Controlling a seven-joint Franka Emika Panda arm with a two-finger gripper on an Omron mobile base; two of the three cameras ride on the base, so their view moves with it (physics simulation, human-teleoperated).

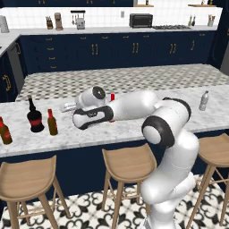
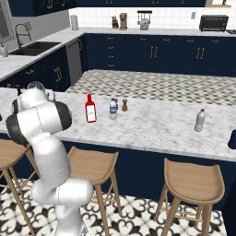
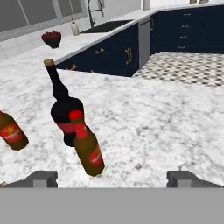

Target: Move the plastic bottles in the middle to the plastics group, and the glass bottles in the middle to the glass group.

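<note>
A: In the left base view we see the slim brown bottle point(image 1: 52, 122) with the red neck standing upright on the marble counter point(image 1: 134, 127), just beside the black long-necked bottle point(image 1: 34, 115). The stouter brown bottle point(image 1: 4, 131) is a little further to the left. So the slim one is standing with the glass group already.

B: And the arm? We see it stretched over the counter toward that side, and the pincer sticks out to the left there.

A: Yes. In the right base view the flat red bottle point(image 2: 90, 109) with the white label stands in the middle, and near it the small water bottle point(image 2: 113, 109) with the blue band. Both are upright and apart from each other. The plain clear bottle point(image 2: 199, 120) — the plastics group — is well apart, far to the right.

B: In the hand view the gripper point(image 3: 112, 177) has its tips wide apart with nothing between them. The slim brown bottle point(image 3: 87, 146) stands free in front, touching nothing of the hand.

A: So we judge that the step in hand is the move away from this bottle to the next. We should pull back without knocking it, then turn to the middle — the red bottle for the glass side, the water bottle for the plastics.
</note>
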